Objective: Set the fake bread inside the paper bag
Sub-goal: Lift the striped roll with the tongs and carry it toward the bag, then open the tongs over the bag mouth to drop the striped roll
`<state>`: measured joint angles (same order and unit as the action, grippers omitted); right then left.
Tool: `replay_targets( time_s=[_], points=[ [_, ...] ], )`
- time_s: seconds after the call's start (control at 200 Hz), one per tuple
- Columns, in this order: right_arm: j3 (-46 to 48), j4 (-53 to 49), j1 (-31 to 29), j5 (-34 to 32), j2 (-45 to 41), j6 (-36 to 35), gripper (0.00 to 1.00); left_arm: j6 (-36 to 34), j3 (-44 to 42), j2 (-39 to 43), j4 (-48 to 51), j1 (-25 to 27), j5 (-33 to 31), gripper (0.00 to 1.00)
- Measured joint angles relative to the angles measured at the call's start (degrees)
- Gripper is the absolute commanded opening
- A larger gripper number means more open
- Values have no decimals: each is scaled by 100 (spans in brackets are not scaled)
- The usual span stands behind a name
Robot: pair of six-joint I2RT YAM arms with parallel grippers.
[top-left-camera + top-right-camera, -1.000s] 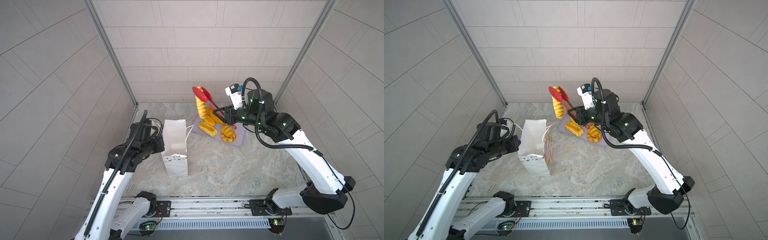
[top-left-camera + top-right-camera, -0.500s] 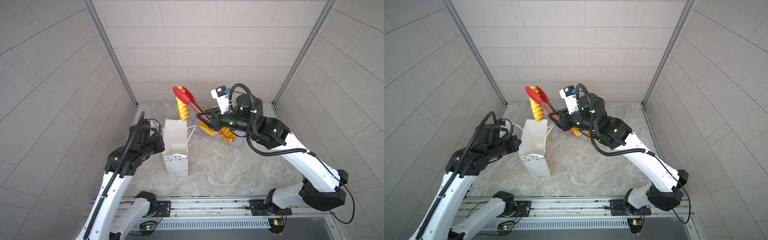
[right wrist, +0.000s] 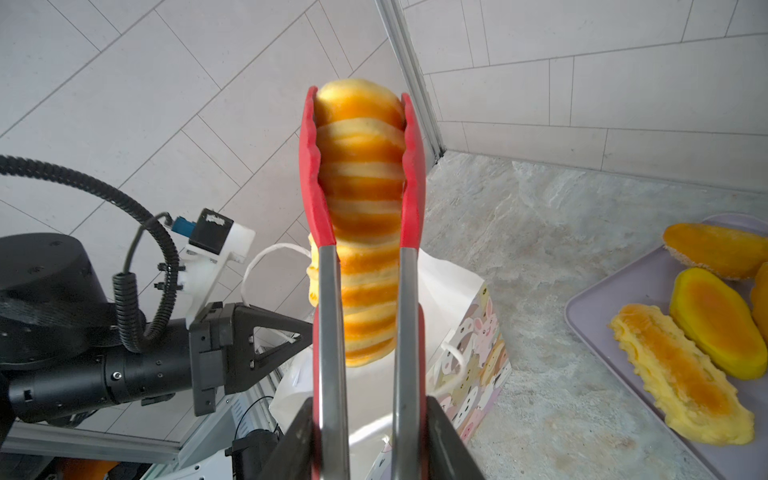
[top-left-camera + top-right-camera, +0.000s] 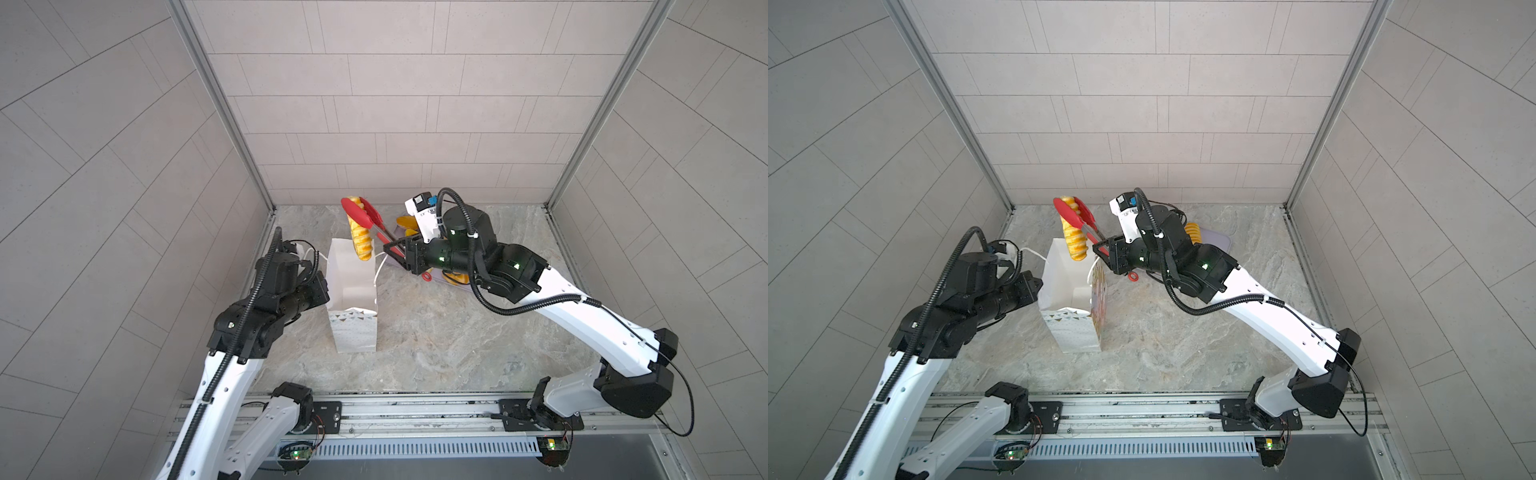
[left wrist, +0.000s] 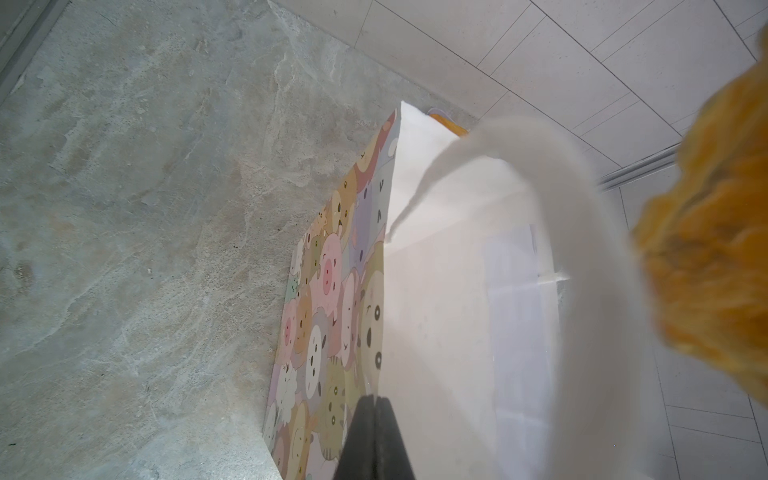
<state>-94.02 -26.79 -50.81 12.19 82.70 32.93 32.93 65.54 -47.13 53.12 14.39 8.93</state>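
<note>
In a top view, right of centre, we see only a corner of the flat lilac tray; the right arm hides the rest and most of the golden toy pastries on it. In the left wrist view an orange pastry lump and the cord handle of the white paper bag are blurred, and the frame edge cuts off the left gripper behind its dark fingertips.

Robotics lab test cell, grey tiled wall panels, aluminium corner posts, marble-look desk, robot arms on a metal rail
</note>
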Motion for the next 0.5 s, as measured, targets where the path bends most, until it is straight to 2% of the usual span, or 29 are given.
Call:
replay_targets(
  time_s=[0.5],
  points=[
    [409,-164,-127,-184,22,-79,39,83,-44,-2,-136,0,22,0]
  ],
)
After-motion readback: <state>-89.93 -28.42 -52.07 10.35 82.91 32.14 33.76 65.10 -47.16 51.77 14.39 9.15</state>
